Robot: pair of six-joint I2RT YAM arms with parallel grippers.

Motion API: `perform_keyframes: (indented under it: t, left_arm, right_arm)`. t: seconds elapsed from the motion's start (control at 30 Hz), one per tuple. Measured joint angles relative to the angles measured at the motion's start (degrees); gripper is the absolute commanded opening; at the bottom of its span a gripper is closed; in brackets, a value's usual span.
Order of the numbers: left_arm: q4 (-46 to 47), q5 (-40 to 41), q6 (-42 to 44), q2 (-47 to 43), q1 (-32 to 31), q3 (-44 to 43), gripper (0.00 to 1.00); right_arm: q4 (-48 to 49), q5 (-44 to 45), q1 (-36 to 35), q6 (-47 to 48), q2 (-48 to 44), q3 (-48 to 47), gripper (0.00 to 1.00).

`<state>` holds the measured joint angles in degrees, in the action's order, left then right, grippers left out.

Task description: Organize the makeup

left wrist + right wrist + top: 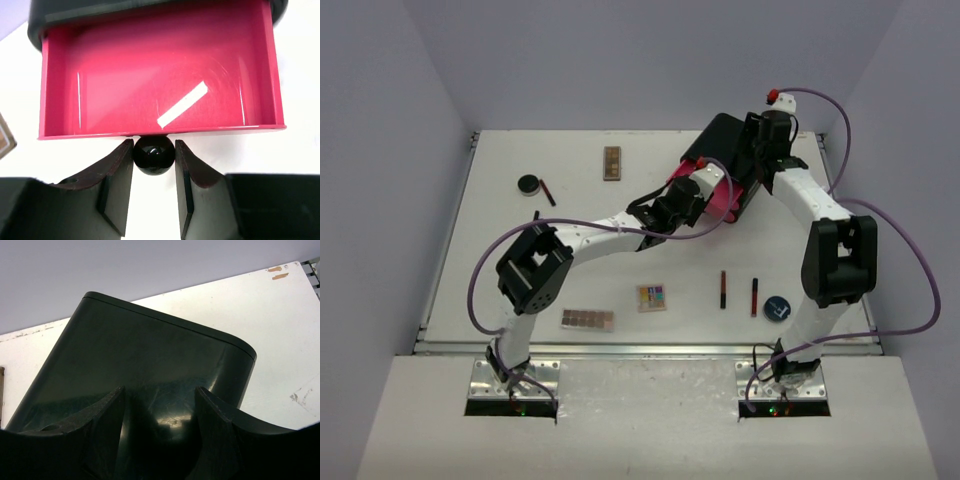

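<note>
The drawer is held open by left jaws clamped on its knob, right jaws spread; no makeup is stowed.

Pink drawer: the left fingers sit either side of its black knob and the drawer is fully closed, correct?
No. The left fingers do sit either side of the black knob, but the pink drawer is pulled open; the left wrist view shows its inside.
</note>
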<state>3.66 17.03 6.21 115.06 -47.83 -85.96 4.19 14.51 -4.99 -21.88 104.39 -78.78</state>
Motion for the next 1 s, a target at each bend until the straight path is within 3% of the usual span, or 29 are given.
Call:
perform_keyframes:
  t: [0.1,0.2,0.33,0.47,0.77,1.0]
  left_arm:
    - [-1.7,-0.4,0.1,-2.8,0.0,3.1,0.0]
    - [-3.3,-0.7,0.1,-4.0,0.0,4.2,0.1]
    - [-5.4,-1.3,-0.1,-4.9,0.0,5.1,0.51]
    - [-8.1,-1.7,-0.7,-6.0,0.2,5.8,0.68]
    - [-14.3,-1.6,-1.7,-11.6,0.6,5.8,0.79]
    - [-18.6,-1.0,-1.7,-19.0,0.6,5.8,0.81]
  right_arm:
    - [0.0,-0.2,0.0,0.0,-0.1,0.1,0.61]
    - [0.0,-0.7,0.0,0.0,-0.1,0.1,0.63]
    - [-0.1,-1.3,0.0,0.0,-0.2,0.1,0.66]
    - [-0.5,-2.1,0.0,0.1,-0.4,0.1,0.69]
    - [-5.1,-5.7,0.0,1.0,-3.4,1.0,0.72]
    - [-9.4,-10.5,0.0,1.4,-6.4,1.8,0.73]
